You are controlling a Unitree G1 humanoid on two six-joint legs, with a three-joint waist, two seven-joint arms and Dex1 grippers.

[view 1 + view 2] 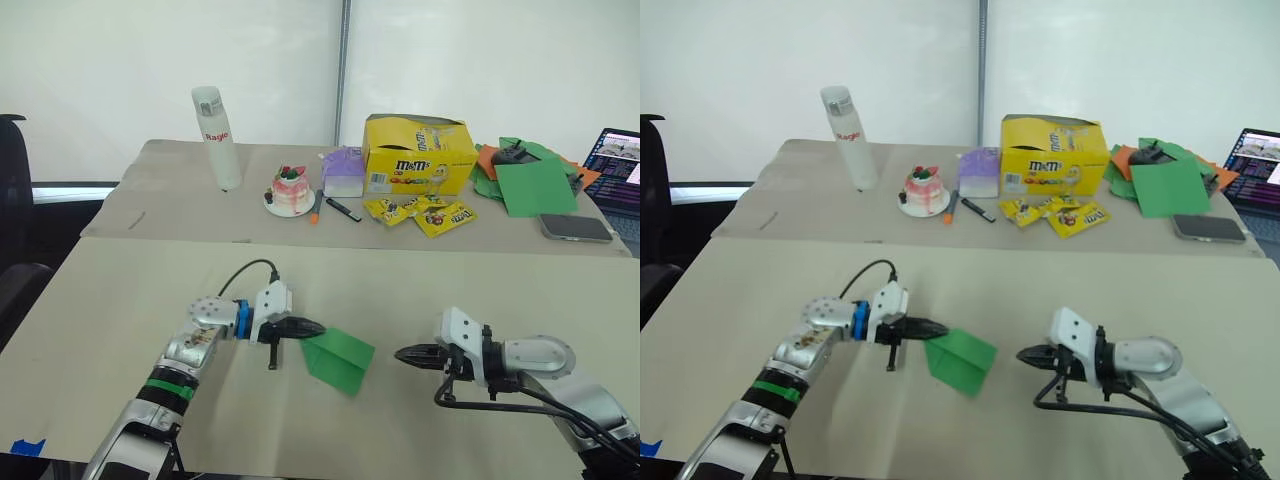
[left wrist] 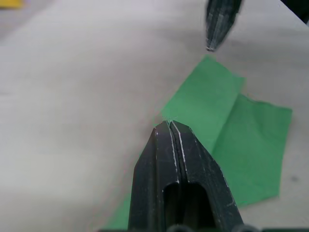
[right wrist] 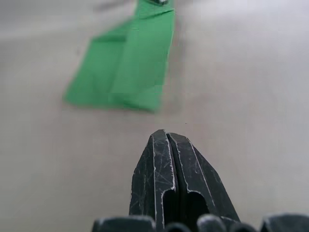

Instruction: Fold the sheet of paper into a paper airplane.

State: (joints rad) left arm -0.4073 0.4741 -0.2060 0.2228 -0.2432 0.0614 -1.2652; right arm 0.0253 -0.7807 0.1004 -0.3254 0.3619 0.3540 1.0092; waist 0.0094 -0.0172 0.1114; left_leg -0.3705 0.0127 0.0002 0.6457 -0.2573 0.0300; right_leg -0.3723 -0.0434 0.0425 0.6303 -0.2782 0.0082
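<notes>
"m&m's" — yellow candy box [image 1: 418, 153]

laptop [image 1: 618, 170]: cut by frame edge | phone [image 1: 575, 227]: screen unreadable | green-orange pile [image 1: 520, 165]: contents unclear

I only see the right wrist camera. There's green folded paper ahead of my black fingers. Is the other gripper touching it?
Observer: Yes. The left gripper, fingers shut, has its tip at the paper's corner.
Operator: How close is mine?
Observer: The right gripper is apart from the paper, bare table between them.
Operator: What's behind it?
Observer: A yellow candy box on the far table.
</notes>
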